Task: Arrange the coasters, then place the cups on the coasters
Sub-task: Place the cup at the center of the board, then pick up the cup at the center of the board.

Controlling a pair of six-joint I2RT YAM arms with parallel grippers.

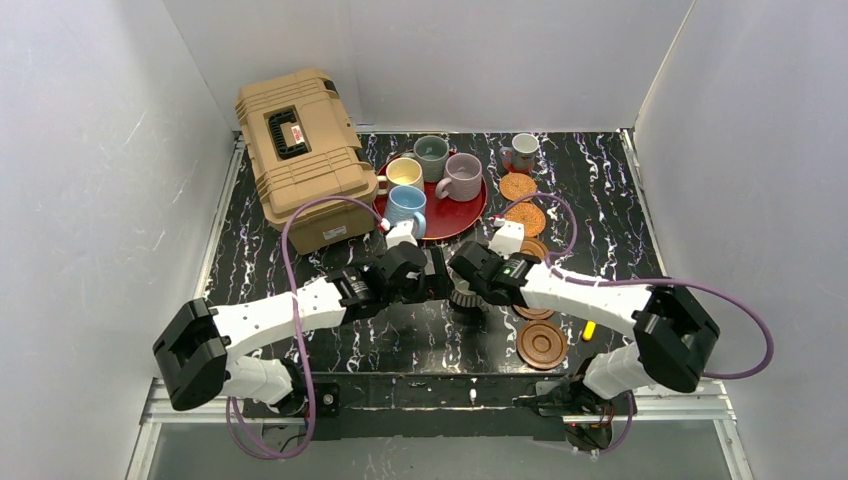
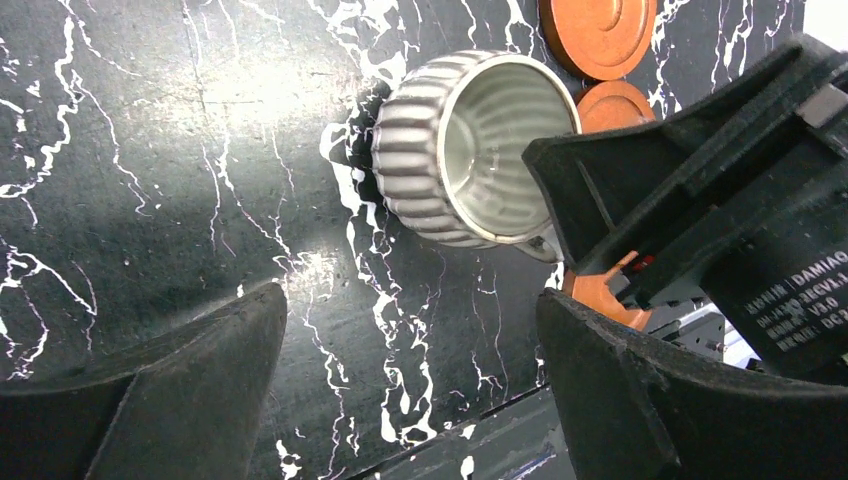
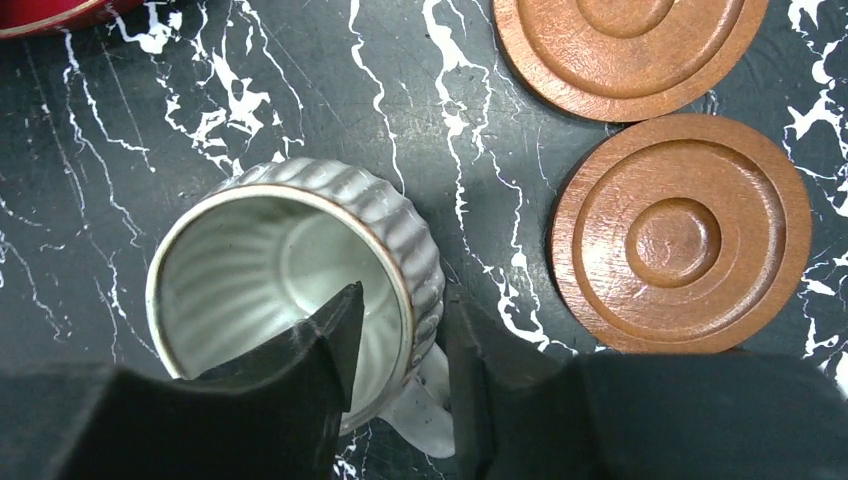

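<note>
My right gripper (image 3: 405,335) straddled the rim of the ribbed grey mug (image 3: 260,260).
Jaws partly parted, one finger inside, one by the handle, clamping nothing; a wooden coaster (image 3: 680,235) lay just beside.

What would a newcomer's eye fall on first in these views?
Both arms meeting mid-table over the ribbed grey mug, which stands on the table beside a wooden coaster; the right claw straddles its rim and the left claw hangs wide open nearby. Behind, the red tray carries four mugs beside a tan case.
</note>
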